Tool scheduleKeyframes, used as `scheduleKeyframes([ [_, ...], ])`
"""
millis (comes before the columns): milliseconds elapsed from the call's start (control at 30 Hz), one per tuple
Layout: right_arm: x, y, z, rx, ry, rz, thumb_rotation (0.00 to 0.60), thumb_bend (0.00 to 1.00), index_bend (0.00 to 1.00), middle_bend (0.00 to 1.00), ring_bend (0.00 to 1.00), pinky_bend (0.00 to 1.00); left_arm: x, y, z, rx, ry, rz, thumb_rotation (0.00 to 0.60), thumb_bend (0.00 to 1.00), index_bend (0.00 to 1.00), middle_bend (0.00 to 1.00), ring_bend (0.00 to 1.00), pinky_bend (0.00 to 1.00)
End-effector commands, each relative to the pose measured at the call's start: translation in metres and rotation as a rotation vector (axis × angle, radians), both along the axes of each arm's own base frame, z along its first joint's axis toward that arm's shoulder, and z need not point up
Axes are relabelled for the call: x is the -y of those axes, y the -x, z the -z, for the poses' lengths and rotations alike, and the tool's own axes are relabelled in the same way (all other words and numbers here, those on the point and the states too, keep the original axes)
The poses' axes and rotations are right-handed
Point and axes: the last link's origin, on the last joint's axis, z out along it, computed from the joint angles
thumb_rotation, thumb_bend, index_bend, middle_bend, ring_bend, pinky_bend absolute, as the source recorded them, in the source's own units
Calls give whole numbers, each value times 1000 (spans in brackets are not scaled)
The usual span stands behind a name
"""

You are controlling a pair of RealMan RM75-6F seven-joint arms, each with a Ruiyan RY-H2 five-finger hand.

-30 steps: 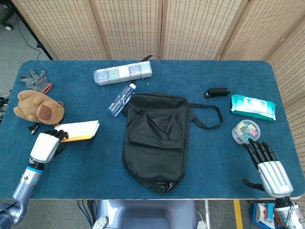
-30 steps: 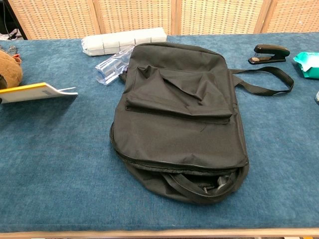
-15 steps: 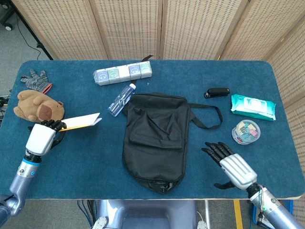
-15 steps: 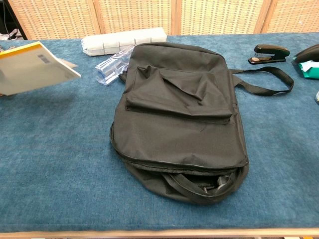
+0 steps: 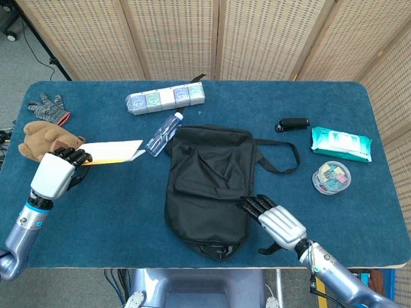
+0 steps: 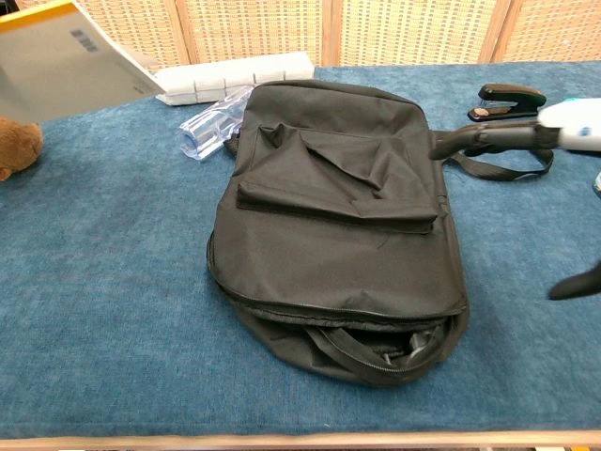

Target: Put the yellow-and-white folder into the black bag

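My left hand [image 5: 54, 174] grips the yellow-and-white folder [image 5: 113, 152] by its left end and holds it lifted off the table, left of the black bag [image 5: 209, 186]. In the chest view the folder [image 6: 70, 58] shows at the top left, tilted, its pale underside facing the camera. The bag [image 6: 338, 225] lies flat mid-table with its zipped mouth gaping at the near end. My right hand [image 5: 275, 224] hovers open by the bag's near right corner, fingers spread; its fingers [image 6: 488, 138] reach in from the right in the chest view.
A brown plush toy [image 5: 40, 138] and a grey glove [image 5: 48, 107] lie at the far left. A clear bottle [image 5: 164, 133] and a box row [image 5: 166, 98] sit behind the bag. A stapler [image 5: 292, 124], wipes pack [image 5: 341, 142] and clip tub [image 5: 331, 176] stand at right.
My left hand has raised the folder higher off the table and carried it a little toward the bag. My right hand has swept left from the table's right edge to the bag's corner.
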Motion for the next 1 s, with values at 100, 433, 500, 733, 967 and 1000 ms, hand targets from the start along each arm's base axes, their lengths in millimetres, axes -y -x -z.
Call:
scheduleKeyframes([
  [100,6,-26,25,45,-38,-6,600,0,0,0,0,0,2,-28,-20,-35,26,35,600,433,828,642,592,720],
  [433,9,-35,61,54,-36,6,600,0,0,0,0,0,9,-36,-27,-55,22,27,600,432,828,643,592,720],
  [500,8,-36,68,62,-39,12,600,0,0,0,0,0,9,-36,-27,-57,21,27,600,432,828,642,592,720],
  [733,11,-43,87,78,-7,-12,600,0,0,0,0,0,10,-35,-24,-47,31,25,600,433,828,643,592,720],
  [967,13,-44,109,60,20,-54,600,0,0,0,0,0,12,-35,-20,-42,38,32,600,434,828,642,592,720],
  [1000,13,-43,112,55,24,-59,600,0,0,0,0,0,13,-35,-21,-41,37,32,600,433,828,642,592,720],
])
